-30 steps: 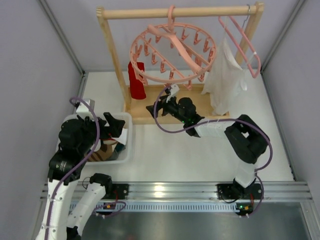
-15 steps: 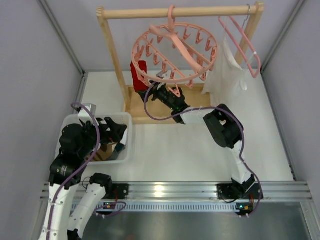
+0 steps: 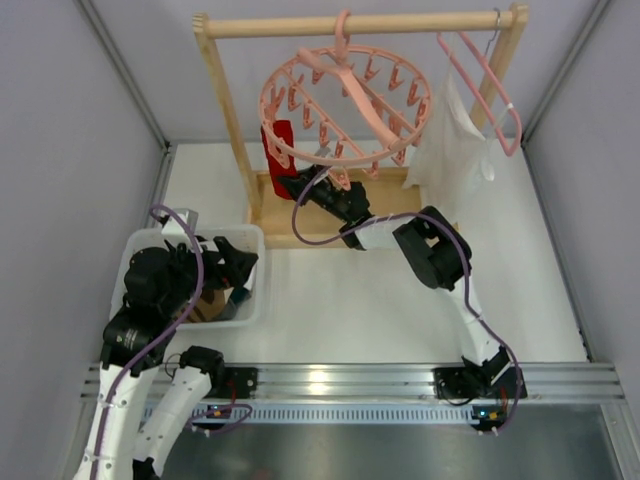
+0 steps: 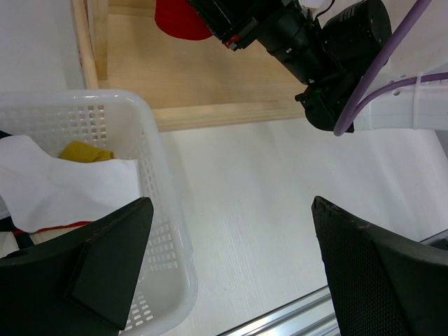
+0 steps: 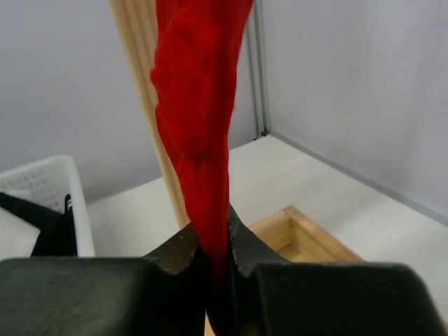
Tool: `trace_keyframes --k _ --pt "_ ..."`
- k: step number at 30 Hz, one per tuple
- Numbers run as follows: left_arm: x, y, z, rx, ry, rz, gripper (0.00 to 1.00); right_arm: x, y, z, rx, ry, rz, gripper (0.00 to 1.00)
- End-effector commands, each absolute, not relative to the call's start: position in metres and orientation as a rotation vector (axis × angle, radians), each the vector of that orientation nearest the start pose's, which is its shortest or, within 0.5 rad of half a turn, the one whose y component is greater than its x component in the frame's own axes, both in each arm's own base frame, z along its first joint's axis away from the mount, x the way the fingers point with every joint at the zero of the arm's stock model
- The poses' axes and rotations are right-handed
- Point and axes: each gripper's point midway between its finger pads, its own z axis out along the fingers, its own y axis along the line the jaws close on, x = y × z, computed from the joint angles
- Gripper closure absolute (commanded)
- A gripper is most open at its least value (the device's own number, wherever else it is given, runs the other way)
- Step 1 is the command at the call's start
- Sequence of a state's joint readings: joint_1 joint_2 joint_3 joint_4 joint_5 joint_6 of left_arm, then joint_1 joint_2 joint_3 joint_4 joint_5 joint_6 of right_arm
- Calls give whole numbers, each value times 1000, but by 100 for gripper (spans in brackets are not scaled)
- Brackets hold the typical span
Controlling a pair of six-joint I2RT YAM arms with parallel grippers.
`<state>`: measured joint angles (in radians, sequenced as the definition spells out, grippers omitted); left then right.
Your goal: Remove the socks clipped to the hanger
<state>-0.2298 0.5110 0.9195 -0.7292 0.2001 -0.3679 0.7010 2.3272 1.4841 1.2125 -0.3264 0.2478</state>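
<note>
One red sock (image 3: pixel 277 143) hangs from a clip at the left side of the round salmon-pink hanger (image 3: pixel 400 85), which hooks onto the wooden rack's top bar. My right gripper (image 3: pixel 291 183) reaches under the ring and is shut on the lower end of this red sock (image 5: pixel 196 126), the cloth pinched between the fingers of the right gripper (image 5: pixel 215 255). The sock's bottom (image 4: pixel 180 14) also shows in the left wrist view. My left gripper (image 3: pixel 240 266) hovers open over the right edge of the white basket (image 3: pixel 256 236). Nothing lies between the jaws of the left gripper (image 4: pixel 231 269).
The basket (image 4: pixel 150 150) holds white, yellow and dark fabric. The wooden rack (image 3: pixel 232 120) stands on a wooden base (image 3: pixel 300 228). A large white garment (image 3: pixel 450 155) hangs from a plain pink coat hanger (image 3: pixel 492 85) at the right. Grey walls enclose the table.
My right arm has stretched left under the ring to the red sock and its jaws have closed on it. The left gripper has shifted slightly over the basket and stays open.
</note>
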Motion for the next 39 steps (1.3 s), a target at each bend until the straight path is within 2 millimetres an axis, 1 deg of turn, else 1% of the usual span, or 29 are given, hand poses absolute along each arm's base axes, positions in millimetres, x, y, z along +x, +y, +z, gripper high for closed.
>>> trace_keyframes --k 1,2,3,4,5,6,7,8,9,10,11,13,14,15,16,18,19,21,23,24,25,26,28,29,31,33,35,37,39 --pt "194 -97 279 -2 1936 -597 1 410 447 278 -575 878 1114 94" --pt "194 -96 279 -5 1936 -595 1 404 443 269 -575 901 1123 97" --pt "195 -96 280 -11 1934 -593 1 392 437 287 -575 850 1139 100" --pt "195 -95 282 -16 1929 -589 1 386 433 290 -574 842 1147 100" --pt "196 -95 283 -19 1928 -588 1 378 426 280 -574 871 1157 100" --pt "196 -95 284 -20 1925 -590 1 366 417 298 -559 827 1177 100" --pt "196 -95 288 -22 1914 -592 1 358 412 300 -557 825 1190 100" --pt "196 -95 291 -21 1909 -596 1 351 406 288 -556 863 1200 100" --pt "196 -95 295 -21 1901 -599 1 338 399 300 -566 840 1219 100" --pt "196 -95 296 -28 1900 -602 1 331 395 302 -571 838 1227 100" --pt "196 -95 299 -31 1892 -604 1 324 389 290 -576 878 1234 100" --pt "197 -97 305 -30 1883 -616 1 307 379 301 -585 863 1251 100" --pt "197 -97 308 -33 1875 -620 1 299 373 290 -587 900 1253 100" --pt "197 -99 314 -31 1863 -633 1 289 366 301 -591 876 1257 100" --pt "199 -101 316 -34 1862 -652 1 283 361 290 -590 917 1261 100" --pt "199 -111 330 -7 1820 -714 1 270 350 299 -584 905 1268 100" --pt "201 -116 336 -5 1807 -755 1 264 346 288 -587 943 1275 100" --pt "199 -133 356 53 1740 -873 2 251 337 294 -589 935 1281 100" --pt "201 -146 364 95 1719 -955 1 242 329 283 -586 981 1293 100" --pt "201 -154 378 130 1667 -1010 1 235 324 289 -590 965 1298 100" --pt "203 -158 382 142 1652 -1033 2 229 321 283 -594 987 1303 100" --pt "208 -161 385 145 1642 -1051 1 224 316 288 -593 982 1306 100" --pt "208 -168 406 177 1563 -1106 1 216 309 281 -589 1009 1305 100" --pt "211 -170 409 177 1551 -1126 1 211 304 288 -585 990 1299 100" --pt "211 -176 427 192 1474 -1190 1 207 299 280 -580 1030 1293 100" --pt "216 -180 435 177 1451 -1245 1 203 294 283 -578 1042 1280 100" --pt "218 -183 449 179 1408 -1256 2 199 289 289 -581 1037 1260 100" --pt "223 -187 453 181 1403 -1242 2 197 289 284 -590 1069 1255 100" --pt "220 -195 460 191 1375 -1232 2 193 286 291 -586 1054 1245 100"
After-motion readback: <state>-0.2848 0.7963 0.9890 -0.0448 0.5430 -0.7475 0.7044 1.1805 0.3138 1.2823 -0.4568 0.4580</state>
